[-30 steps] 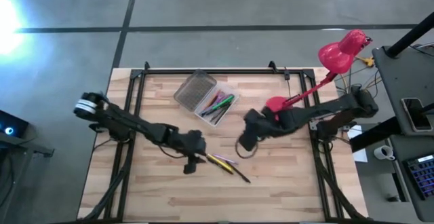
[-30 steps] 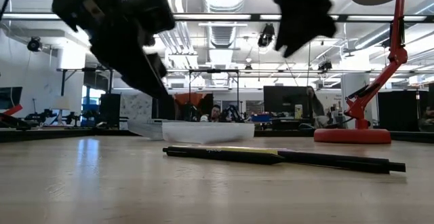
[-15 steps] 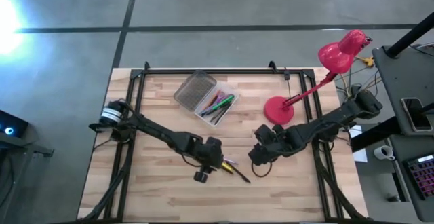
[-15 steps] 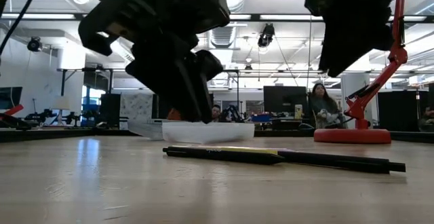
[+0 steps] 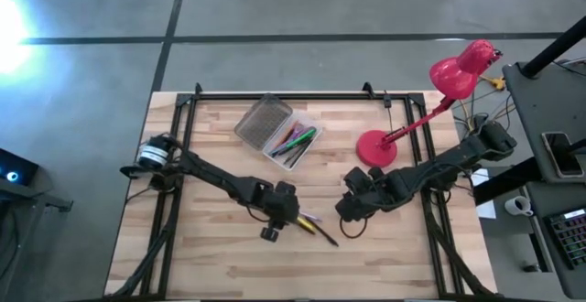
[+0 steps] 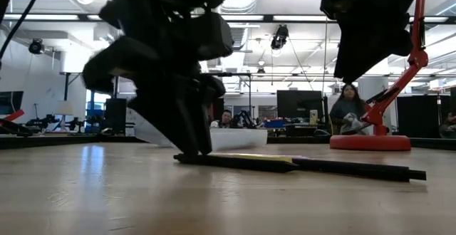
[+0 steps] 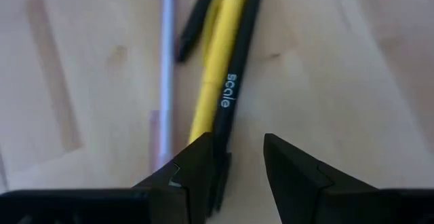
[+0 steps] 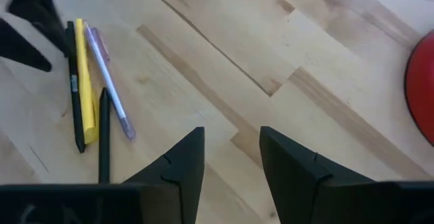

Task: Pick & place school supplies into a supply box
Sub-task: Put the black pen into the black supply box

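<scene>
Seen from above on the light wooden slatted bench (image 5: pixel 220 146): small clear plastic rectangular supply box (image 5: pixel 293 141) toward 12 o'clock, hinged ribbed grey lid (image 5: pixel 257 122) folded open beside it, green, pink and dark pens lying inside; red desk lamp (image 5: pixel 439 90) toward 2 o'clock, round base on the boards.

Near the centre, a loose cluster on bare wood, well apart from the box: slim black pen with white lettering (image 7: pixel 234 88), yellow marker (image 7: pixel 215 81) touching along its side, pale purple pen (image 7: pixel 165 68) just beside, second black pen (image 8: pixel 104 132) close by.

Left end effector (image 7: pixel 237 163) lowered onto the 9 o'clock end of that cluster, tips at bench level in the low view (image 6: pixel 187 132); fingers apart with a narrow gap, lettered black pen's end running to the edge of one finger (image 7: pixel 193 166); nothing clearly gripped.

Right end effector (image 8: pixel 230 159) hanging above the bench toward 3 o'clock of the cluster, fingers apart, bare wood between them.
</scene>
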